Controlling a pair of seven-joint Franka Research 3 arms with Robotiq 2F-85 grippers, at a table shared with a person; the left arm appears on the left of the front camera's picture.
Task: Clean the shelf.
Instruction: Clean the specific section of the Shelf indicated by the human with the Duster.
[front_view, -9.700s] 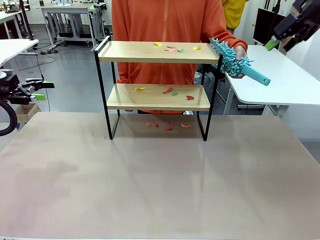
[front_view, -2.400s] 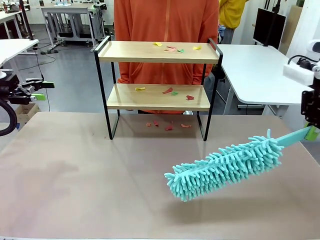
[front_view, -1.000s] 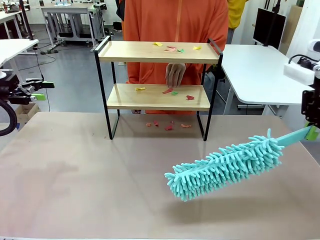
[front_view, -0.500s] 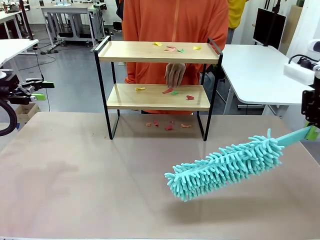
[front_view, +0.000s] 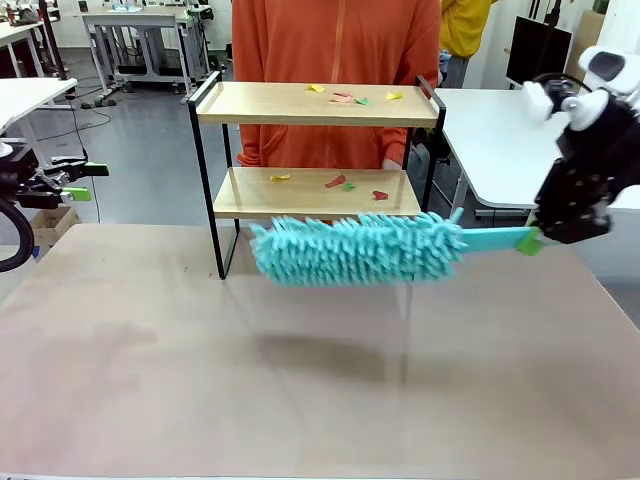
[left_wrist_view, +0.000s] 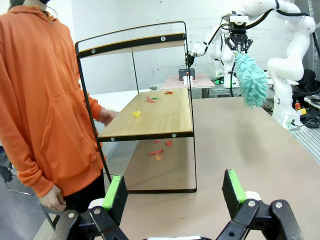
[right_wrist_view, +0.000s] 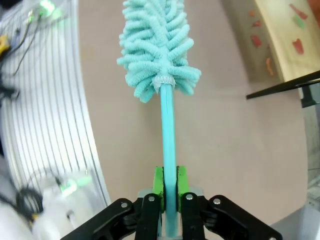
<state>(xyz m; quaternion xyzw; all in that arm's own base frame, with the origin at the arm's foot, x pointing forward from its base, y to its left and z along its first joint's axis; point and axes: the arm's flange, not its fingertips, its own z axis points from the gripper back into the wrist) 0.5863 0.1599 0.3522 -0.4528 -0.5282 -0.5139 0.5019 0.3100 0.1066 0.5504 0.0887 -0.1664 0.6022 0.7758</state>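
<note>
Right gripper (right_wrist_view: 169, 181): pinching the duster (front_view: 355, 250) handle, holding its head level for sweeping.
Duster: hovering in front of the shelf (front_view: 300, 118), approaching the scraps (front_view: 336, 182).
Left gripper (left_wrist_view: 174, 192): hovering aside, fingers spread, empty.

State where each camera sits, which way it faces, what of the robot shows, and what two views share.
Front: between the arms, facing the shelf and person across the table; right gripper holds the duster.
Left wrist: beside the shelf's end, facing along its boards; open left gripper below.
Right wrist: over the table, facing along the duster; shut fingers clamp its handle.
Shared: all show shelf and duster.
</note>
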